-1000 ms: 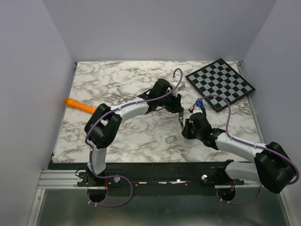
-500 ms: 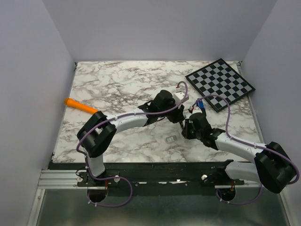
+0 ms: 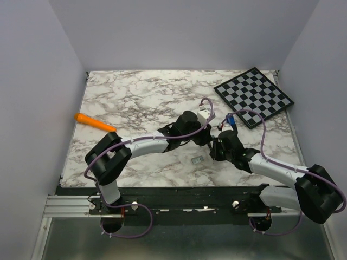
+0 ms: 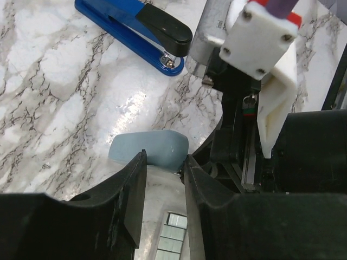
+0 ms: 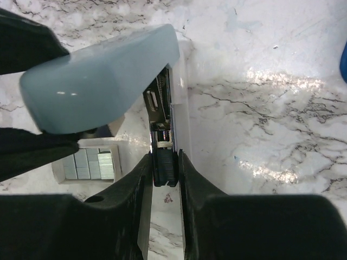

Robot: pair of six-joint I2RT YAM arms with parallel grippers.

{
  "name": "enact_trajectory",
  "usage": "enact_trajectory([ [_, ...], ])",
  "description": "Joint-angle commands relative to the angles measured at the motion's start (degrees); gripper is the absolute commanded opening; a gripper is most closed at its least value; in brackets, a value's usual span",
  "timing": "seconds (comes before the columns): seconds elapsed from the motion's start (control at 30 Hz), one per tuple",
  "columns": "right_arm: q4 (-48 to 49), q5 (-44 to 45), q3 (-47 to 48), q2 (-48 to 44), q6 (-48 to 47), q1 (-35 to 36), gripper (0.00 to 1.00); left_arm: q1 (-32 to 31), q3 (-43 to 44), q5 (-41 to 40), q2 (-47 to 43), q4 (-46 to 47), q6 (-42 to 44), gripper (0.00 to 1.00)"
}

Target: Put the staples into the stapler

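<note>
The stapler hangs between my two grippers, just above the marble table. Its light blue top (image 5: 103,76) is swung up off the silvery channel (image 5: 162,114). My left gripper (image 4: 165,157) is shut on the tip of that light blue top (image 4: 149,149). My right gripper (image 5: 164,160) is shut on the dark end of the stapler's base (image 5: 164,170). From above, the two grippers meet at mid-table, the left gripper (image 3: 207,138) beside the right gripper (image 3: 216,147). The staples (image 3: 197,160) lie loose in a small white holder just below them, staples (image 5: 89,164), staples (image 4: 174,233).
A second, dark blue stapler with a black top (image 4: 135,27) lies on the table just behind the grippers, dark blue stapler (image 3: 230,120). A chessboard (image 3: 254,96) sits at the back right. An orange pen-like stick (image 3: 93,122) lies at the left.
My left arm has swung nearer, its wrist closing in on the right gripper. The right arm has barely moved, and both grips look unchanged.
</note>
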Motion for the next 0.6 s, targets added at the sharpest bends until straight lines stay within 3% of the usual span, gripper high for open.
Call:
enact_trajectory([
  [0.0,0.28,2.65,-0.27,-2.20,2.65,0.05,0.32,-2.20,-2.48,2.00,-2.40,0.03,-8.20,0.39],
  [0.27,0.19,3.08,-0.80,-2.46,3.97,0.05,0.34,-2.28,-3.52,4.80,-1.08,2.75,-9.42,0.40],
  [0.57,2.03,4.32,0.35,-0.62,2.92,0.05,0.34,-3.08,-6.25,5.08,-1.96,4.17,-12.06,0.52],
])
